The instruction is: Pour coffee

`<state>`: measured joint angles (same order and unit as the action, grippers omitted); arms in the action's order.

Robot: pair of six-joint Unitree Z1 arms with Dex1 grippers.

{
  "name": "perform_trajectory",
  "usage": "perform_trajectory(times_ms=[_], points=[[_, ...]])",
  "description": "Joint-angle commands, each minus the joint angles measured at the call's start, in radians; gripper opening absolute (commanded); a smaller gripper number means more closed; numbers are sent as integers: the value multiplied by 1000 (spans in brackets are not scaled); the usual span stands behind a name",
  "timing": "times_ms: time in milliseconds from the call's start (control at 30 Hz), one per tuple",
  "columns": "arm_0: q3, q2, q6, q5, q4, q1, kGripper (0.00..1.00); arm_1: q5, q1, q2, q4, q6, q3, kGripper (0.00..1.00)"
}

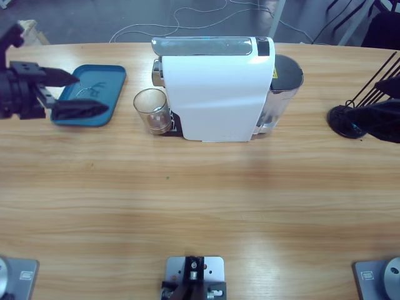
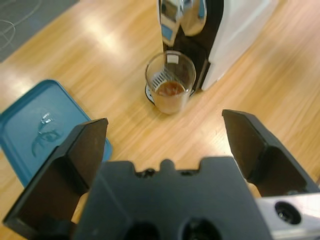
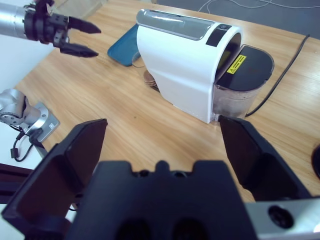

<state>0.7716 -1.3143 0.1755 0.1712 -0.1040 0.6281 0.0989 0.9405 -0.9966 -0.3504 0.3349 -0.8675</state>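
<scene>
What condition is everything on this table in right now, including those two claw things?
Glass cup: upright under the machine's spout, not held.
Coffee: shallow brown layer in the cup's bottom.
Coffee machine: upright, lid down.
Blue tray: flat on the table, a small clear item on it.
Left gripper: jaws open, over the tray, holding nothing.
Right gripper: jaws open, holding nothing, clear of the machine.

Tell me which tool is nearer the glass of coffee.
Left. The left tool hangs open over the blue tray, just beside the glass. The right tool, also open, sits far off past the coffee machine.
</scene>
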Motion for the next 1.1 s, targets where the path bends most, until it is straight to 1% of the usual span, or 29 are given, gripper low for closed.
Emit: perform_trajectory(times_ms=[33, 100, 167, 400, 500, 567, 600, 667, 733, 867, 967, 1100], points=[[75, -1, -2, -87, -112, 8, 991, -13, 9, 33, 11, -7, 50, 1000], [106, -14, -1, -93, -145, 8, 991, -11, 9, 33, 12, -7, 51, 1000], [117, -23, -1, -93, -148, 8, 991, -7, 9, 30, 16, -7, 53, 1000], [107, -38, 10, -93, -146, 8, 991, -10, 10, 30, 27, -7, 66, 1000], [80, 9, 113, -72, -127, 8, 991, -13, 9, 31, 28, -7, 65, 1000], [69, 11, 163, -60, -123, 3, 991, -27, 9, 32, 30, -7, 58, 1000], [66, 5, 185, -41, -123, -9, 990, -33, 9, 32, 30, -7, 58, 1000], [60, -24, 238, 55, -123, -60, 990, -42, 9, 37, 28, -7, 58, 1000], [56, -56, 281, 123, -116, -96, 990, -60, 10, 41, 28, -7, 56, 996], [29, -151, 357, 222, 0, -121, 987, -67, 9, 46, 9, -9, 56, 998], [-17, -242, 389, 298, 161, -131, 987, -67, 10, 52, -9, -17, 56, 997], [-79, -341, 427, 335, 352, -134, 977, -66, 10, 56, -12, -17, 59, 996]])
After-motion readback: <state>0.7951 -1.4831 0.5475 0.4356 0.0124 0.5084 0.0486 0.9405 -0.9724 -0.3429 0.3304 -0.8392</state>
